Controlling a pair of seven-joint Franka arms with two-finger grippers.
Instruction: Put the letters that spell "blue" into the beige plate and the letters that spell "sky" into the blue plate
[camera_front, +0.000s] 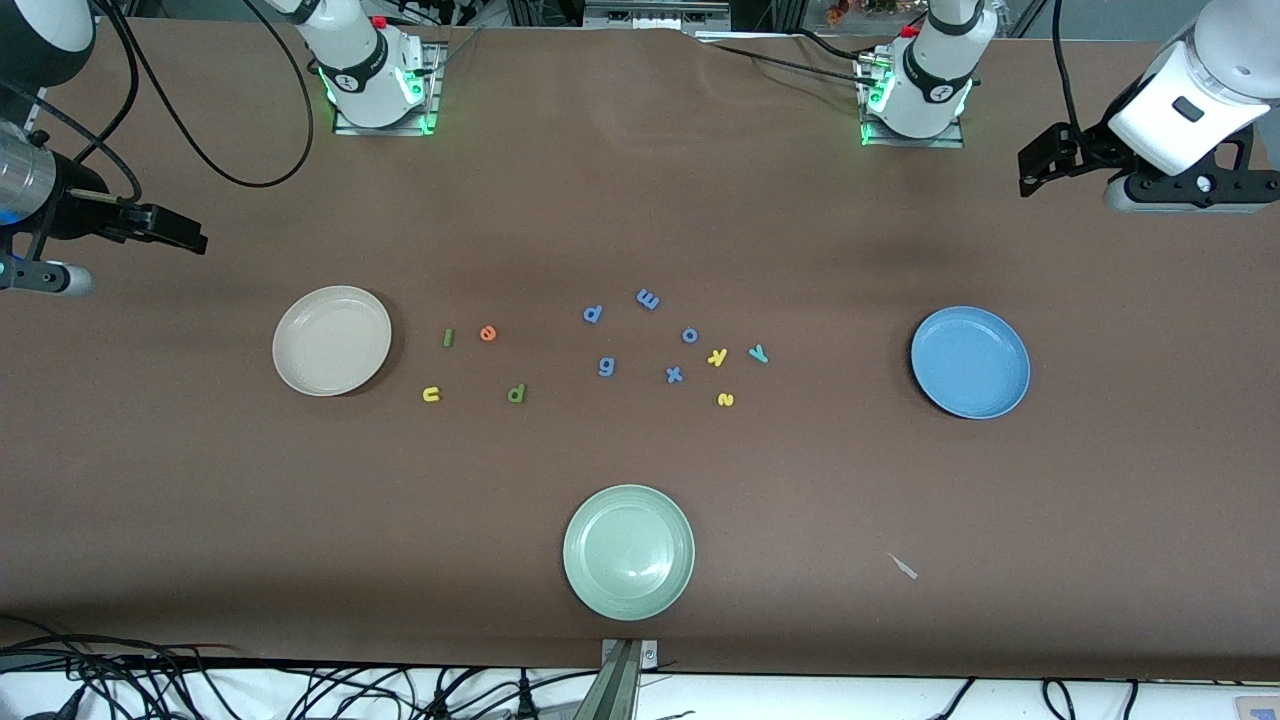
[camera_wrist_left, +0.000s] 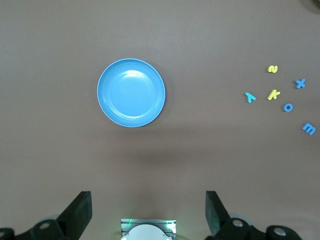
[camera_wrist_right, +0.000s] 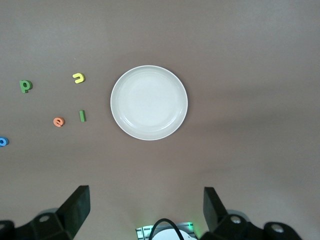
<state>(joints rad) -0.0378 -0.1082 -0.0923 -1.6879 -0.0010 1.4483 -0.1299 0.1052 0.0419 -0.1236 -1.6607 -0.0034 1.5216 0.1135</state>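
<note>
In the front view we see the beige plate (camera_front: 332, 340) toward the right arm's end of the tabletop (camera_front: 640, 520) and the blue plate (camera_front: 970, 362) toward the left arm's end, both empty. The dark green "l" (camera_front: 448, 338) and the orange "e" (camera_front: 488, 334) lie side by side just beside the beige plate, at its 3 o'clock. The yellow "u" (camera_front: 431, 394) and the green "b" (camera_front: 516, 393) lie nearer the camera than those two. The yellow "k" (camera_front: 717, 357) and the teal "y" (camera_front: 759, 353) lie about a letter's width apart, at 9 o'clock from the blue plate. The yellow "s" (camera_front: 726, 400) lies at 6 o'clock from the "k". Five blue letters (camera_front: 648, 299) are scattered between the two groups. A pale green plate (camera_front: 628, 551) sits nearest the camera.

The right tool (camera_front: 185, 236) waits over the tabletop's right-arm end. The left tool (camera_front: 1040, 160) waits over the left-arm end.

In the left wrist view we see the left tool (camera_wrist_left: 149, 212) spread wide and empty, high above the tabletop, with the blue plate in view.

In the right wrist view we see the right tool (camera_wrist_right: 146, 209) likewise spread and empty, with the beige plate in view.
</note>
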